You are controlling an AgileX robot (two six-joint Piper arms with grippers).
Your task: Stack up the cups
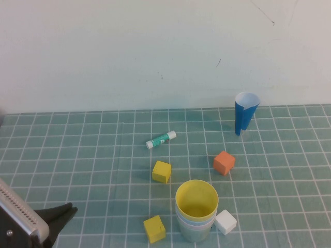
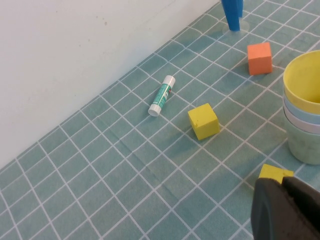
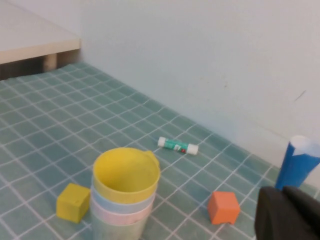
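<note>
The four cups stand nested in one stack (image 1: 195, 214) at the near middle of the green gridded tabletop (image 1: 93, 165): the yellow cup (image 1: 196, 199) is on top with its mouth open upward, and below its rim show the light blue cup (image 3: 125, 201), the pink cup (image 3: 122, 216) and, at the bottom, the pale green cup (image 3: 117, 231). A white cube (image 1: 225, 222) touches the stack on its right side, and a yellow cube (image 1: 154, 229) lies just left of the stack's base. A second yellow cube (image 1: 161, 171) sits behind and to the left of the stack, apart from it, and an orange cube (image 1: 224, 163) sits behind and to the right. Farther back from the stack a glue stick (image 1: 160, 139) with a green label lies on its side, and well behind the stack on the right a dark-blue paper cone (image 1: 245, 112) stands upright near the wall. The left gripper (image 1: 54, 219) hovers high, well to the left of the stack, its dark fingers holding nothing; they are pressed together. The right gripper (image 3: 290, 212) shows only as a dark edge in its own wrist view, on the orange-cube side of the stack, and its fingers are pressed together.
</note>
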